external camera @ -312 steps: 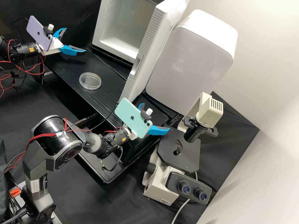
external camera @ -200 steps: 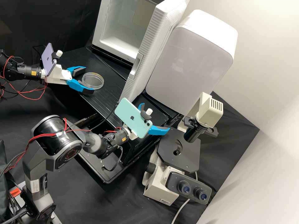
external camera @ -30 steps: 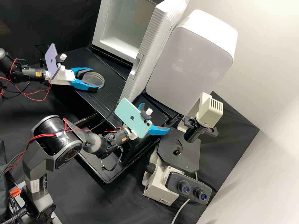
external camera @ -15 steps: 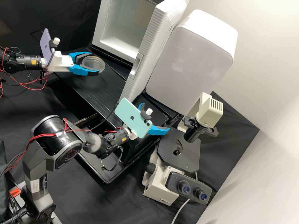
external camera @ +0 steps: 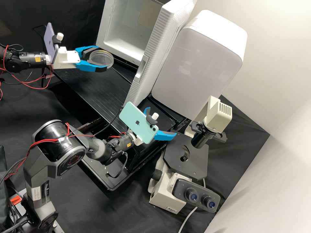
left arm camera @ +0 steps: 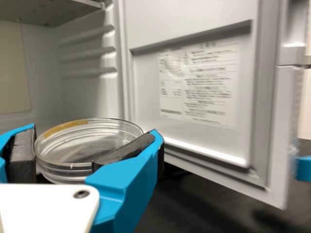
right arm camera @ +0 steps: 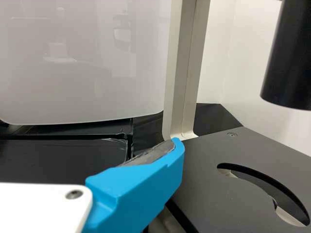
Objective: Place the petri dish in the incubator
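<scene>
The left hand (external camera: 102, 59) is clamped on the dish (left arm camera: 87, 141), holding it above the far left of the surface (external camera: 97, 92) just before the open incubator (external camera: 129, 22), while the right hand (external camera: 163, 124), fingers apart, hangs by the microscope (external camera: 184, 157)

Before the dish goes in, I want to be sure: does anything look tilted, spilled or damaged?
Nothing stands out. The petri dish sits level in the left gripper, with nothing spilled, in front of the open incubator.
</scene>
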### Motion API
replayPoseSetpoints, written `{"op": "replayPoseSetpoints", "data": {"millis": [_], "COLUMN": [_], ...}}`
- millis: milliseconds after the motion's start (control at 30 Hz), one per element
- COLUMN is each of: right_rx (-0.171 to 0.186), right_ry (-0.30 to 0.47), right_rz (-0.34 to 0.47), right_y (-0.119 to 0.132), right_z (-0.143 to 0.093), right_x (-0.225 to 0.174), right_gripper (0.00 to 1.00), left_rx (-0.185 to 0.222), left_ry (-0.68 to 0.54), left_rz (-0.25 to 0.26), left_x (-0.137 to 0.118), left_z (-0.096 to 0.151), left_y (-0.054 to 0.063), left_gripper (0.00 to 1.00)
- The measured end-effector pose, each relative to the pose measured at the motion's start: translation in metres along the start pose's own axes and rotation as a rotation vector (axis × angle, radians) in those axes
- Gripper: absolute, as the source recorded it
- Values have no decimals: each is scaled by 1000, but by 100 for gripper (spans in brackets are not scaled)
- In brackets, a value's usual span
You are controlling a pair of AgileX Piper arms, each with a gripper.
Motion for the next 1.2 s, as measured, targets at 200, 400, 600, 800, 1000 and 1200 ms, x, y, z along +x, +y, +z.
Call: {"op": "replayPoseSetpoints", "data": {"millis": [200,400,600,800,1000,1200], "right_rx": [0,0,0,0,0,0], "right_ry": [0,0,0,0,0,0], "right_rz": [0,0,0,0,0,0], "right_y": [0,0,0,0,0,0], "right_z": [0,0,0,0,0,0], "right_x": [0,0,0,0,0,0], "right_gripper": [100,100,100,100,100,100], "left_rx": [2,-28,-43,-68,-61,-69], "left_ry": [102,169,204,268,329,390], "left_rz": [17,6,-12,-10,-36,-54], "left_x": [41,80,112,142,165,184], "left_z": [-11,-19,-21,-25,-29,-33], "left_y": [12,21,29,35,37,37], "left_gripper": [0,0,0,0,0,0]}}
